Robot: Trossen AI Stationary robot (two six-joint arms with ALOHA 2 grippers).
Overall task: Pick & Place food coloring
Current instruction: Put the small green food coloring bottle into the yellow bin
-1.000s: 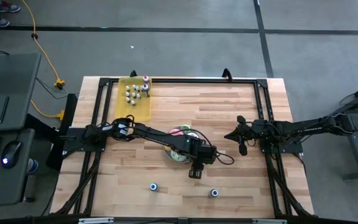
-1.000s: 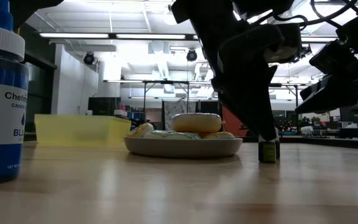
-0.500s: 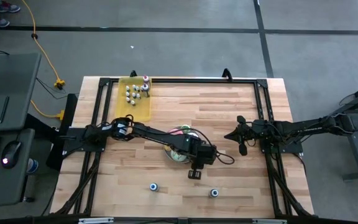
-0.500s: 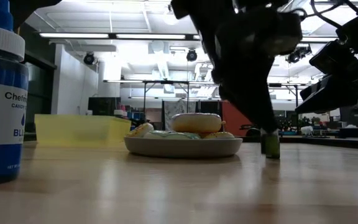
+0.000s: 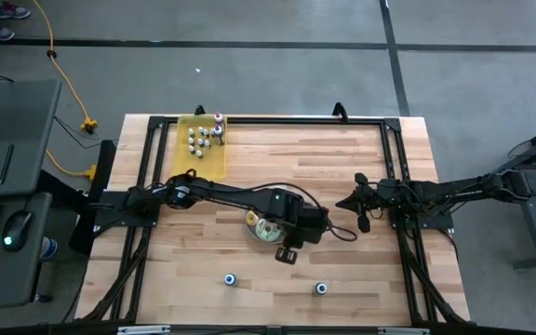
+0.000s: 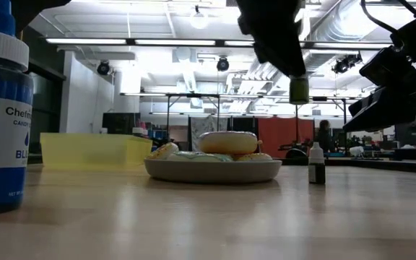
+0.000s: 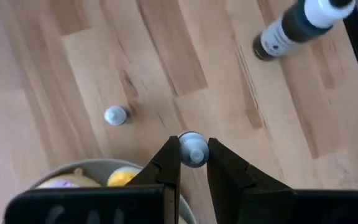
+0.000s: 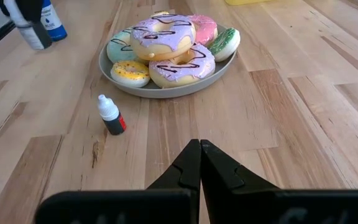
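Left jaws around food coloring bottle [image 7: 193,149]

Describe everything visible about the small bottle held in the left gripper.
The bottle is tiny, with a pale rounded cap seen end-on in the left wrist view. The left gripper pinches it between its two dark fingers. In the low view its olive-toned body hangs upright, clear of the table, to the right of the plate of doughnuts. Only the fingers touch it.
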